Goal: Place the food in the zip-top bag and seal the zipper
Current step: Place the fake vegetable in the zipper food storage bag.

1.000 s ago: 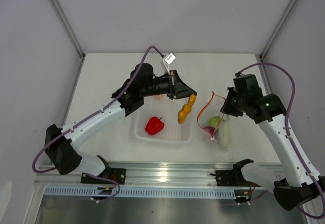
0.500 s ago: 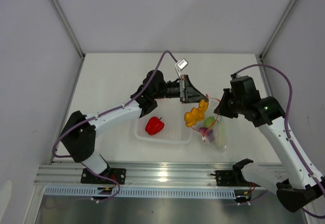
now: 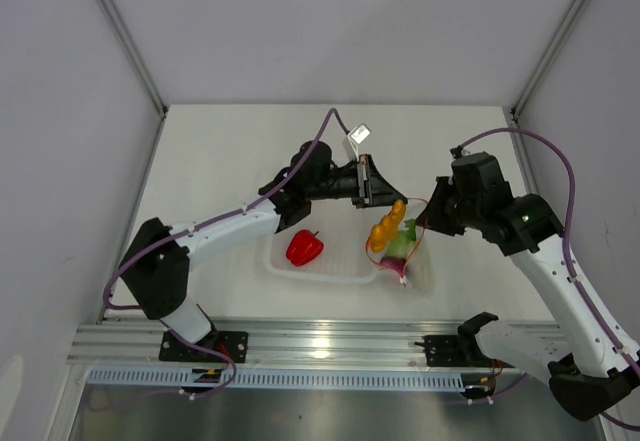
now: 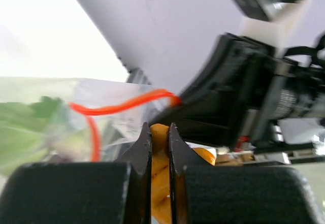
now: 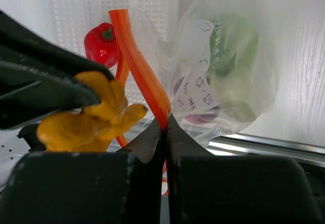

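The left pincer (image 3: 383, 205), pinching the orange-yellow lumpy piece (image 3: 386, 229), had carried it from above the tray (image 3: 330, 273) to the mouth of the zip-top bag (image 3: 412, 259). The right pincer (image 5: 165, 127) held that mouth up, clamped on the zipper (image 5: 138, 51). Release looked near, though the slack strip crowded the piece. The red bell pepper (image 3: 304, 247) lay in the tray.
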Robot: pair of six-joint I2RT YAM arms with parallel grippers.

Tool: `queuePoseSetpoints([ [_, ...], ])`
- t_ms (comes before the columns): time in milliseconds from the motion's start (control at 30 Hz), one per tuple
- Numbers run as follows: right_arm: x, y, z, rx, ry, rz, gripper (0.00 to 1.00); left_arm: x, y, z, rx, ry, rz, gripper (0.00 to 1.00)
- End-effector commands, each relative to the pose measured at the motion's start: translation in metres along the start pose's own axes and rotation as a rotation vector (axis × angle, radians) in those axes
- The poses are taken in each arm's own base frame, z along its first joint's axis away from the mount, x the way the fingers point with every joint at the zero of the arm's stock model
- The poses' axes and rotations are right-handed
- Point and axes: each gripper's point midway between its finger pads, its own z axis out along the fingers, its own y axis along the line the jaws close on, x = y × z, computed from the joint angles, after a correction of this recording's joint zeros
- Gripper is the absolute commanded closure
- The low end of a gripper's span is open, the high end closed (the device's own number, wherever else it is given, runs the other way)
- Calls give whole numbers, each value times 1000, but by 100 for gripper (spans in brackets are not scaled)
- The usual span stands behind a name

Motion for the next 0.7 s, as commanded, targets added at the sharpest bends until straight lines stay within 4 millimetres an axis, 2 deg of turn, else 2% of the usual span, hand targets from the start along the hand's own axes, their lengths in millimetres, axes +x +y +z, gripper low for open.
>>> queuePoseSetpoints([
  [0,-12,19,-16,-86,-58,15,100,-13,9,3,-66,-52,99,99],
  [167,-7,21,-12,-107,-42,24,100,-21,27,3,-178,-129,101,99],
  [533,-3,32,-19,-159,-10,19,100,-31,42,10,-295,-218,171,100],
  [633,-2,32,-17,-156,-1,17,100,-29,47,12,-322,-216,181,95],
  [667,-2,32,-18,-157,-2,18,100,-30,44,13,-327,-216,202,88],
])
